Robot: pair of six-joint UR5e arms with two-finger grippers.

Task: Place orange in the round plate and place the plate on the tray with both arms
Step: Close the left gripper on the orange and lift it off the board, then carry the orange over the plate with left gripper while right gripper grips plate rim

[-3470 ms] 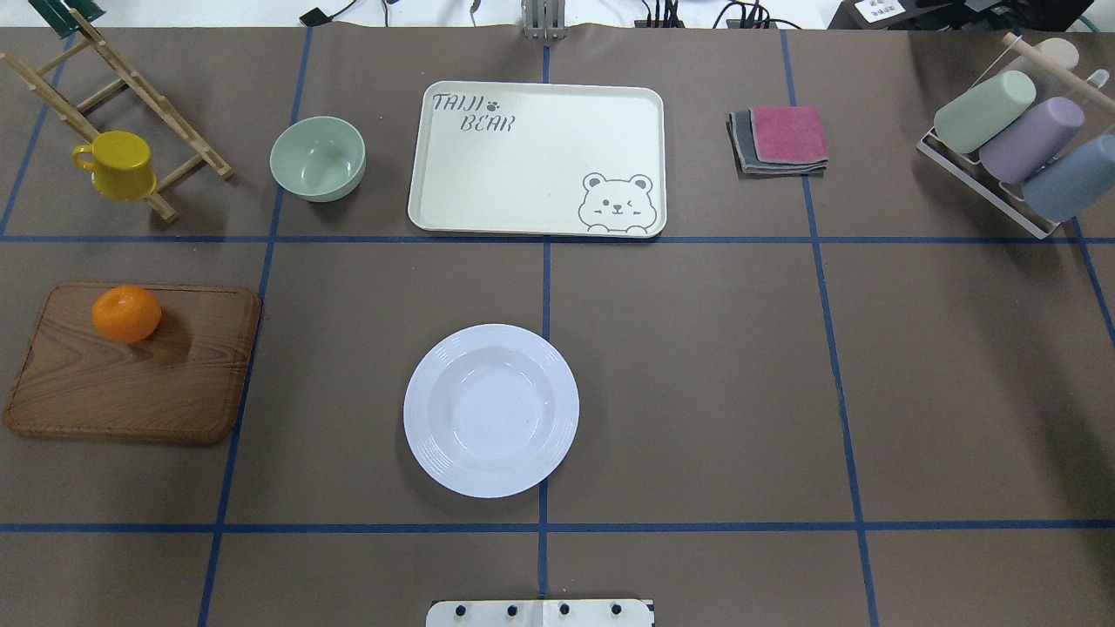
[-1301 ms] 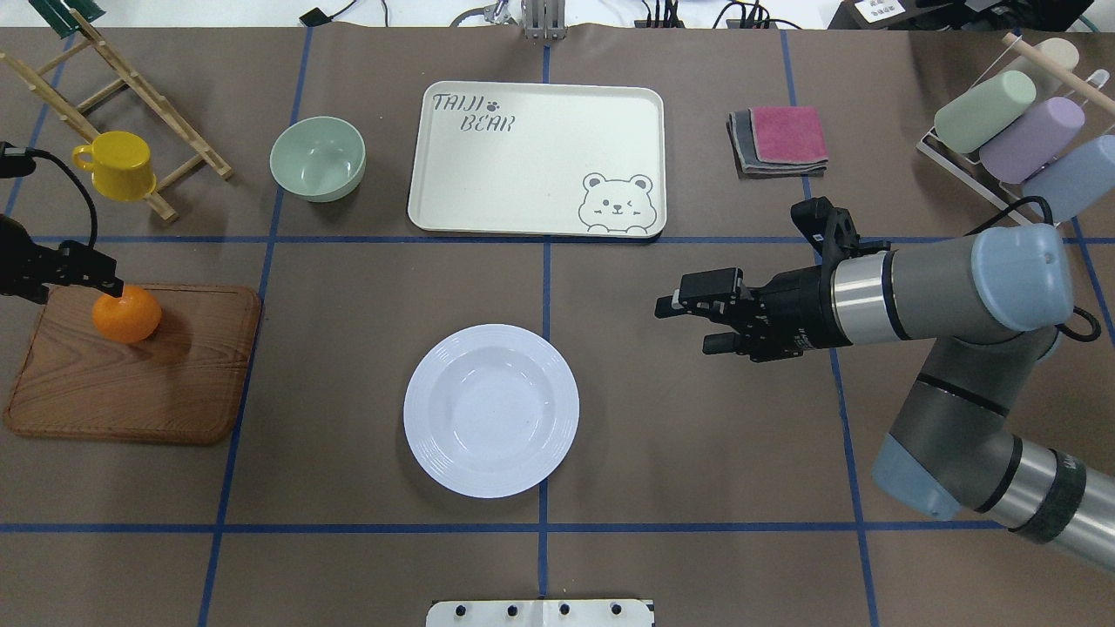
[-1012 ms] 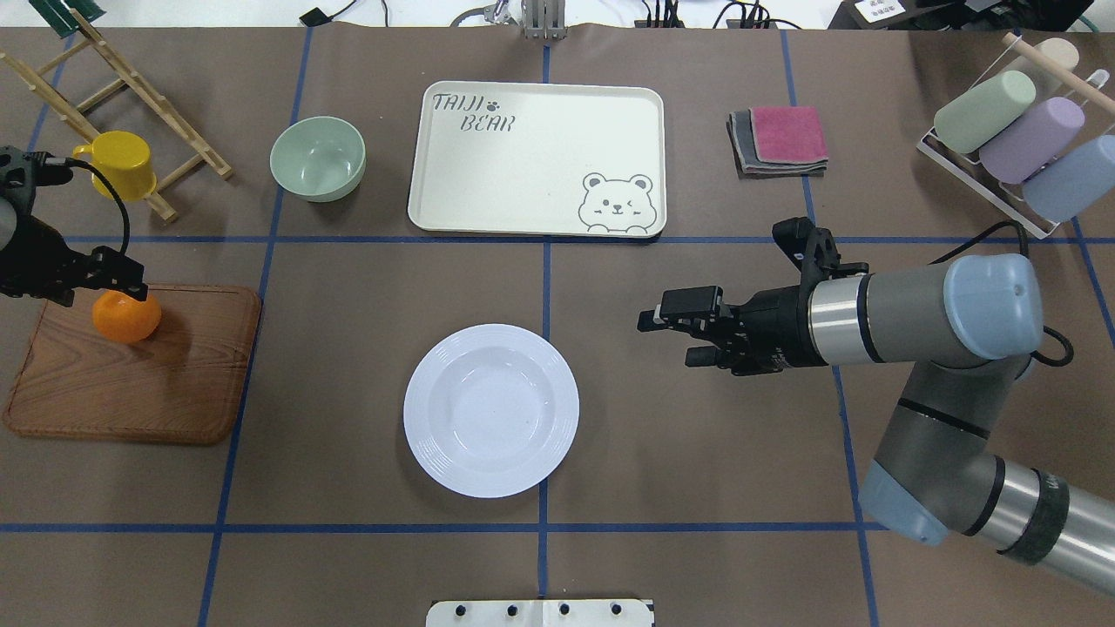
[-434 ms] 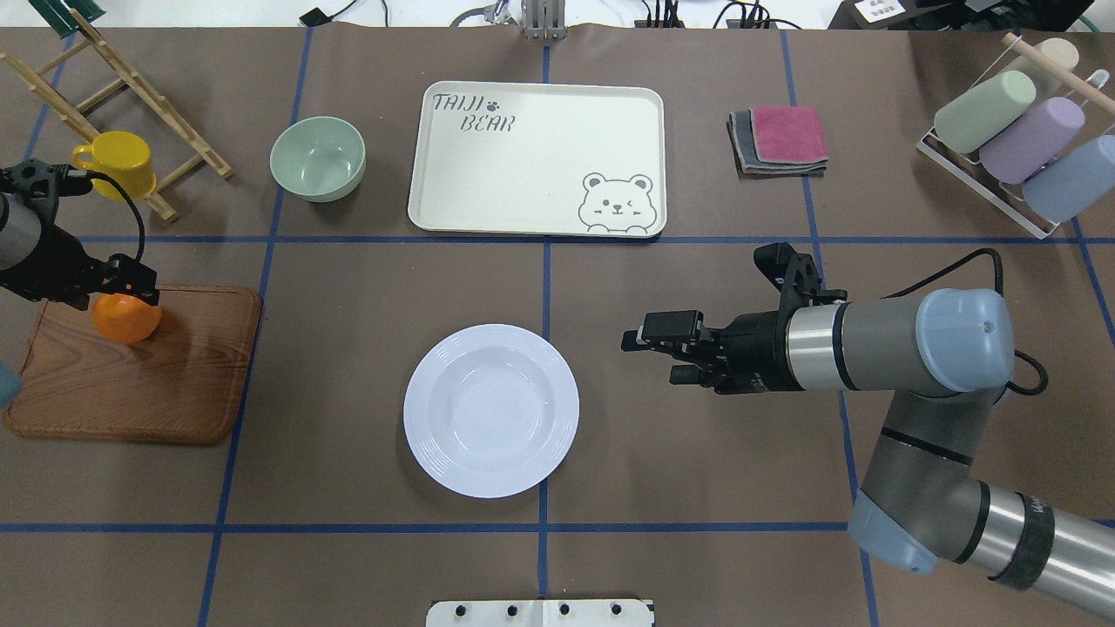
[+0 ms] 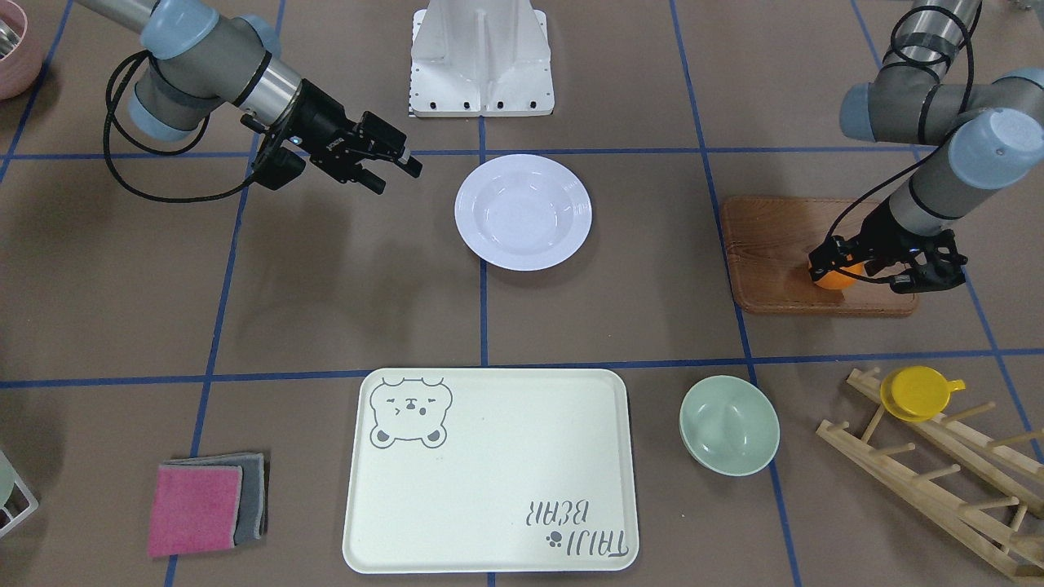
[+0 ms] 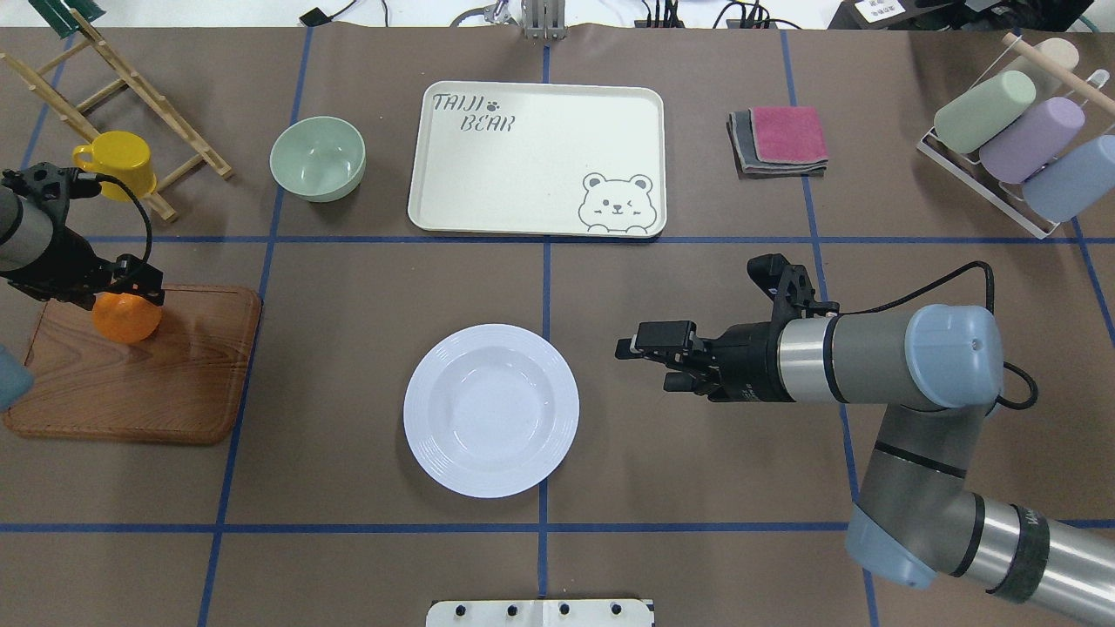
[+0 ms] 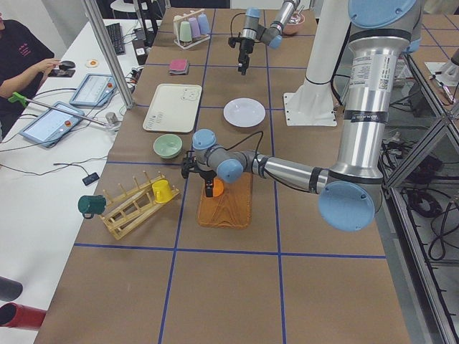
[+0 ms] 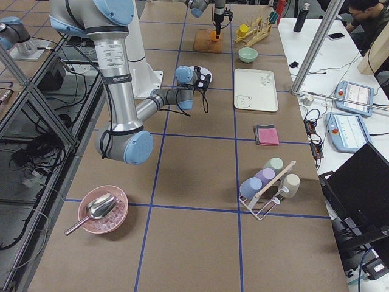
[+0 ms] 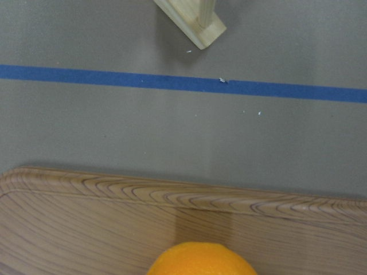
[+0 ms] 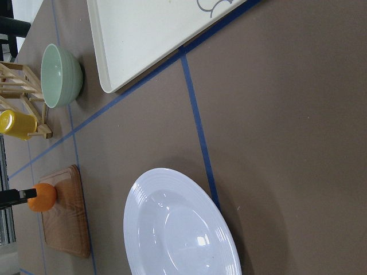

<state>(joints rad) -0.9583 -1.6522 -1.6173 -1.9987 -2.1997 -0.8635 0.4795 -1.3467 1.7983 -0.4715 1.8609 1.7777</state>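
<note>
Left gripper: jaws are spread, orange just beneath.
Right gripper: jaws are spread, plate ahead, not touched.

Open lane from round plate to tray
Bare desk runs between plate and tray. A green bowl stands just off the tray's left side and folded cloths lie off its right. The right gripper, fingers apart, hovers near the plate's right rim without touching it.
</note>
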